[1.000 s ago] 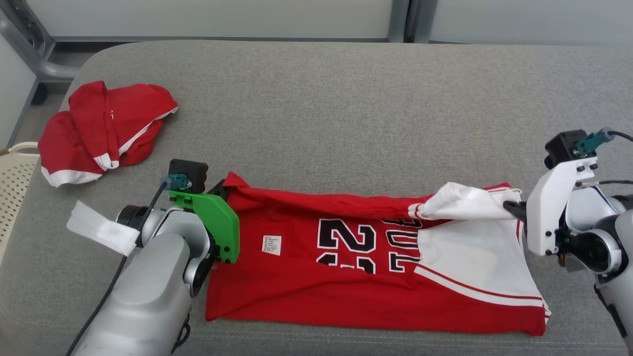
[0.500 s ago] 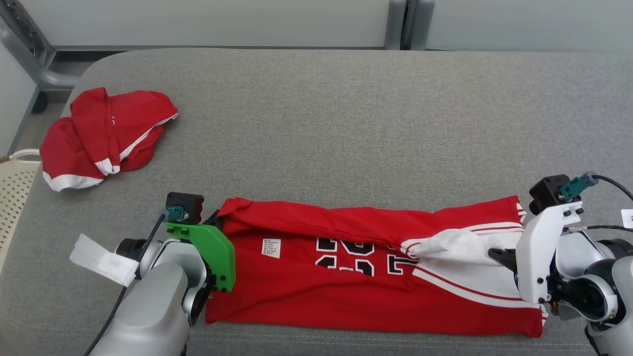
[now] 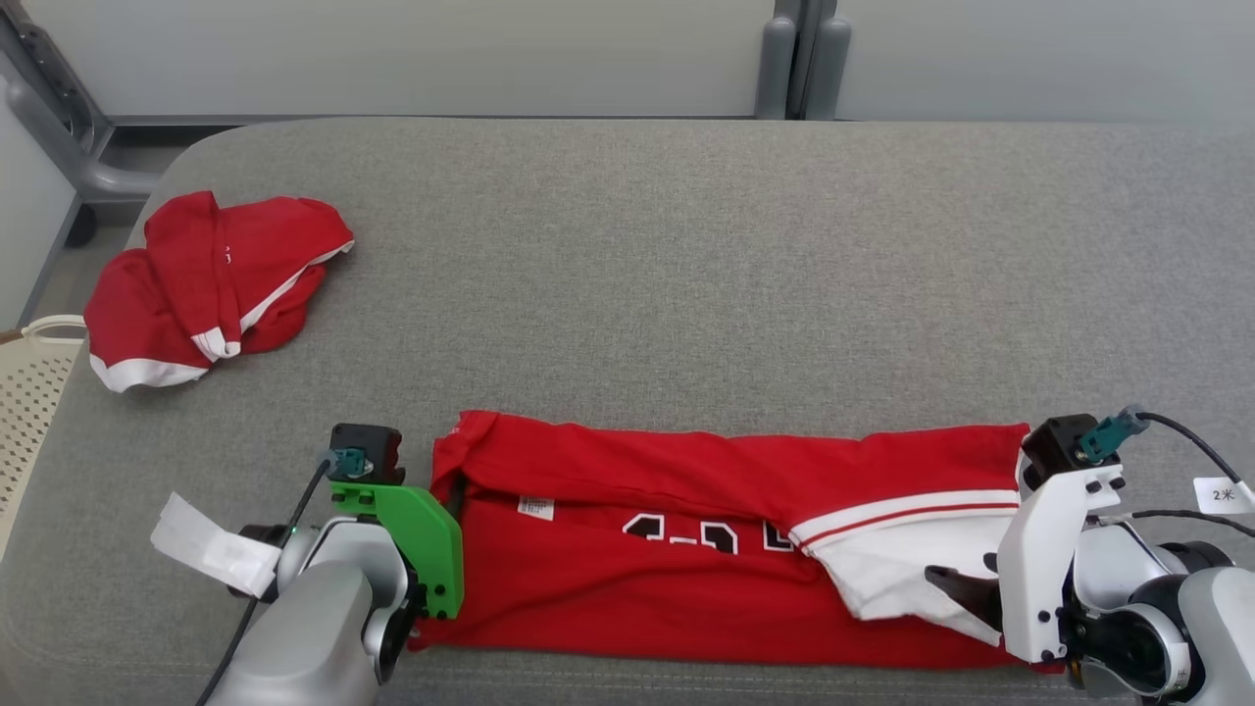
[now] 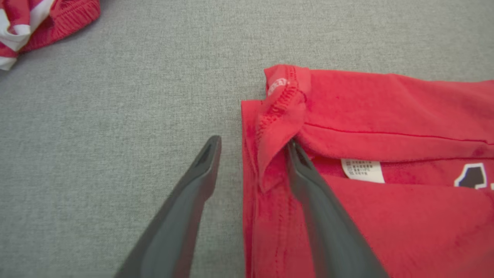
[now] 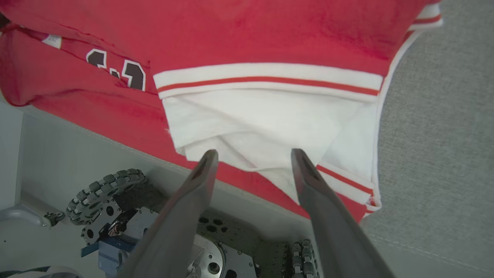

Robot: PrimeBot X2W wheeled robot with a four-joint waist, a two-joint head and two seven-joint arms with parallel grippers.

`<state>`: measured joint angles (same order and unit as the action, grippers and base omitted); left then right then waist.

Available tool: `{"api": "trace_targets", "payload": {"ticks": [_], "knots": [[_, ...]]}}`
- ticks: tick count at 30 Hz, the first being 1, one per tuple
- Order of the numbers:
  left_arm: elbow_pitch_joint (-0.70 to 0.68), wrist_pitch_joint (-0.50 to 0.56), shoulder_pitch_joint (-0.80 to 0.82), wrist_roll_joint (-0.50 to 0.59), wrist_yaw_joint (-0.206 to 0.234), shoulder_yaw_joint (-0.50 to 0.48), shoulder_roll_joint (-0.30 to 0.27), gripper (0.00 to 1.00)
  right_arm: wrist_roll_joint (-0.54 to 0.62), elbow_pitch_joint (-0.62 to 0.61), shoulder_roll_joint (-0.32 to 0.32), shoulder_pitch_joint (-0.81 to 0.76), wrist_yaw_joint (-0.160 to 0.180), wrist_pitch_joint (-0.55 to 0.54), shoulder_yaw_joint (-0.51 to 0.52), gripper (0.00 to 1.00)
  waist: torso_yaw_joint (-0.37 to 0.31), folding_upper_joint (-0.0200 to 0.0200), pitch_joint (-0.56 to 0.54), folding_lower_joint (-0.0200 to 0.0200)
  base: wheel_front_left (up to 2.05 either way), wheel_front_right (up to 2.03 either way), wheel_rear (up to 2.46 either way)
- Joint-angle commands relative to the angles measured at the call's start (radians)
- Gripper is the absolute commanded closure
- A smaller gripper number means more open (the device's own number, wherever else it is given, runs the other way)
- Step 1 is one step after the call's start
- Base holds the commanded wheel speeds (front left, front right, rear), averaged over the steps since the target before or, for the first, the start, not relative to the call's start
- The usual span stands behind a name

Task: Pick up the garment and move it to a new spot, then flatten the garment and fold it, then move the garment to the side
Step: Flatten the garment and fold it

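The garment (image 3: 647, 598) is a red jersey with black numbers and a white panel. It lies folded lengthwise along the front edge of the grey padded table (image 3: 686, 275). My left gripper (image 3: 449, 485) is at its left end. In the left wrist view this gripper (image 4: 252, 148) is open: one finger rests on the grey surface, the other is tucked under a loose red corner flap (image 4: 279, 123). At the right end my right gripper (image 3: 966, 593) is open too. Its fingertips (image 5: 208, 156) are at the white panel (image 5: 262, 127), with the white cloth still between them.
A second red and white garment (image 3: 211, 284) lies crumpled at the back left of the table. A cream basket (image 3: 29, 382) stands off the left edge. The right wrist view looks past the table's front edge onto my wheeled base (image 5: 104, 193).
The garment's far edge has been drawn toward the front and laid over the numbers, making a narrower strip. Both grippers have opened and let go of the cloth. The head camera has tilted.
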<state>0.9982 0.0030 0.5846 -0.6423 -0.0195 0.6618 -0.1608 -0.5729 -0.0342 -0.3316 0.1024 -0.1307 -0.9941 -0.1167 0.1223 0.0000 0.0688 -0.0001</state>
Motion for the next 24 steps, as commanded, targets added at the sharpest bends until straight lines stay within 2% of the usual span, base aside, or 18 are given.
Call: {"api": "trace_targets", "payload": {"ticks": [1, 9, 14, 19, 24], "knots": [[0.004, -0.003, -0.019, -0.011, 0.006, -0.003, 0.002, 0.0, 0.011, 0.008, 0.007, -0.014, 0.0, 0.013, 0.001, 0.0, 0.001, 0.0, -0.007, 0.0001, 0.0, 0.0, 0.0], [0.014, -0.034, -0.056, -0.032, 0.027, -0.026, -0.02, 0.0, 0.035, 0.039, 0.051, -0.037, 0.0, 0.09, 0.025, 0.0, 0.001, 0.0, -0.055, 0.0001, 0.0, 0.0, 0.0], [-0.022, -0.099, -0.087, -0.055, 0.044, -0.057, -0.044, 0.0, 0.071, 0.06, 0.089, -0.06, 0.0, 0.139, 0.085, 0.0, 0.0, 0.0, -0.096, 0.0001, 0.0, 0.0, 0.0], [-0.114, -0.214, -0.124, -0.069, 0.045, -0.094, -0.068, 0.0, 0.139, 0.079, 0.161, -0.068, 0.0, 0.249, 0.191, 0.0, 0.004, 0.0, -0.126, 0.0001, 0.0, 0.0, 0.0], [-0.282, -0.264, -0.188, -0.052, 0.06, -0.141, -0.093, 0.0, 0.195, 0.113, 0.237, -0.088, 0.0, 0.396, 0.276, 0.0, 0.009, 0.0, -0.15, 0.0001, 0.0, 0.0, 0.0]]}}
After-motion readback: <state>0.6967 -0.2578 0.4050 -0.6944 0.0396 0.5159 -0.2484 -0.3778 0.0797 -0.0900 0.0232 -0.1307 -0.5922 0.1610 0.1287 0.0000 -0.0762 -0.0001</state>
